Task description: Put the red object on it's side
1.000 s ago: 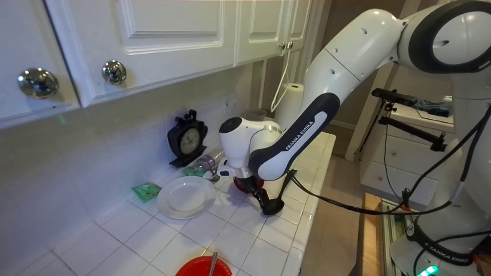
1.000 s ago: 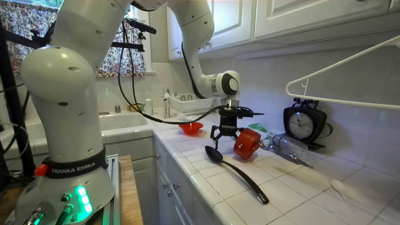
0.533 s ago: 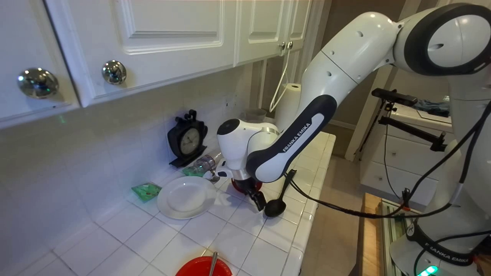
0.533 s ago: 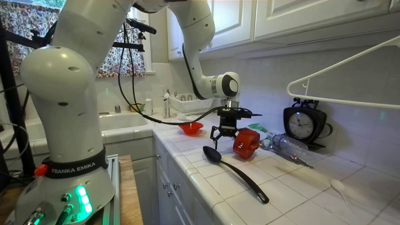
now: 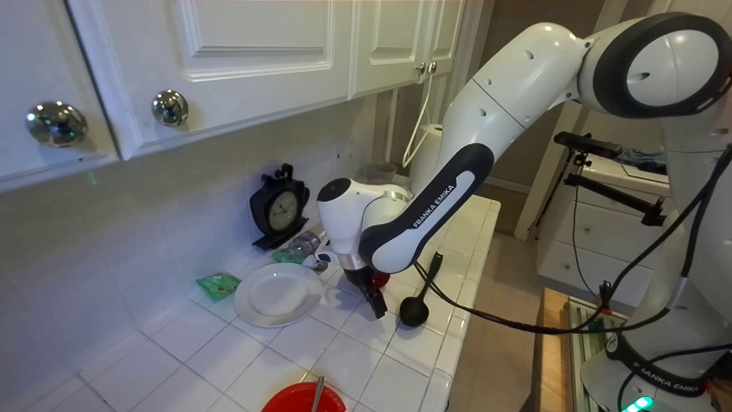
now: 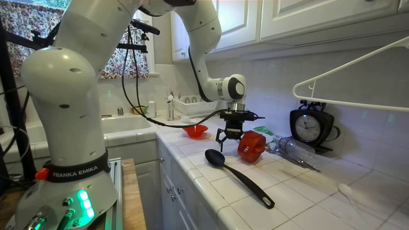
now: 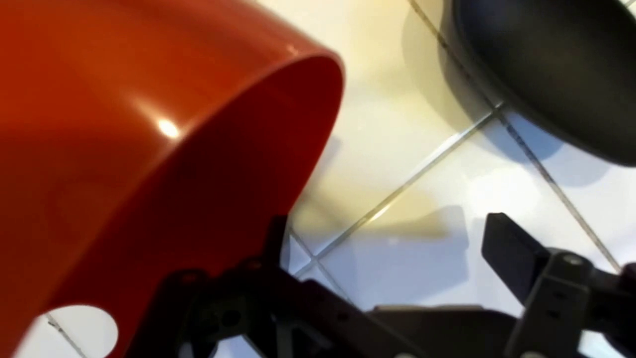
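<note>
Over the past second, note a small drift of the pincer (image 7: 388, 231) toward the white plate (image 5: 277, 294), with a strip of tile now visible in an exterior view between it and the black spoon (image 5: 414, 312). Note, too, the spoon's bowl, lying slightly closer to the front edge of the bench (image 6: 319, 204). See the red cup (image 6: 251, 147) hardly shifted: tipped over on the bench, just beside the pincer, well apart from the wider red bowl (image 5: 280, 395). Judging by that pose, probably counts as on its side already, or nearly so; may need only a clean retreat, without catching the rim.

Count nothing in the grip: fingers (image 7: 514, 256) spread wide, as before, with bare tile between. Cannot tell touch from mere overlap at the cup's mouth, beside the nearer finger.

As for the cup, looks like stiff, glossy plastic, short and round, thin-lipped, with a sharp highlight and a rounded hole through the wall; likely rolls easily. Note dull black on the spoon, with an oval bowl and slim handle; smooth white glaze on the round plate; shiny tiles across the bench, parted by darker grout.
</note>
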Controlling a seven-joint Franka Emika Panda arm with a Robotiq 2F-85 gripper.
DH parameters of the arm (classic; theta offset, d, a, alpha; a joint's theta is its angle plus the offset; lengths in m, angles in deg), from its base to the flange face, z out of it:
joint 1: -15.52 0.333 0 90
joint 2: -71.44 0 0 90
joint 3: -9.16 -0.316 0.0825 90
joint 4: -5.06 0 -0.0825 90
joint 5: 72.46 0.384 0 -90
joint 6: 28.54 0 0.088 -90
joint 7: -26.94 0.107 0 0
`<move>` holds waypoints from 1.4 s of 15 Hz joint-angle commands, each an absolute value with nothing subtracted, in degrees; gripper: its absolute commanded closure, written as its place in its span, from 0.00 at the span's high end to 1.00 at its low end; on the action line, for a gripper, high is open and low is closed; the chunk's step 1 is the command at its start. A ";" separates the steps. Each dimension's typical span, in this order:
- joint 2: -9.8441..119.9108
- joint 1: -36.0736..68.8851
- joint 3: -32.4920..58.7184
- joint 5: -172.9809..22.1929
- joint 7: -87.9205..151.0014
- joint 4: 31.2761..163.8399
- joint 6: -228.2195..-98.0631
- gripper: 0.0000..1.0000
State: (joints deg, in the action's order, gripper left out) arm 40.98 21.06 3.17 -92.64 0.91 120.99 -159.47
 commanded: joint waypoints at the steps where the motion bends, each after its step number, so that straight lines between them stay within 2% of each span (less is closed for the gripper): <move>1: 38.80 21.17 2.65 -90.55 3.73 118.50 -157.48 1.00; 14: 36.78 22.24 1.81 -89.47 6.81 114.68 -157.43 1.00; 21: 40.99 24.60 2.06 -89.81 11.75 113.34 -155.90 1.00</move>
State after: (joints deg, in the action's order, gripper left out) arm 38.88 23.56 1.69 -90.62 9.13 114.11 -158.41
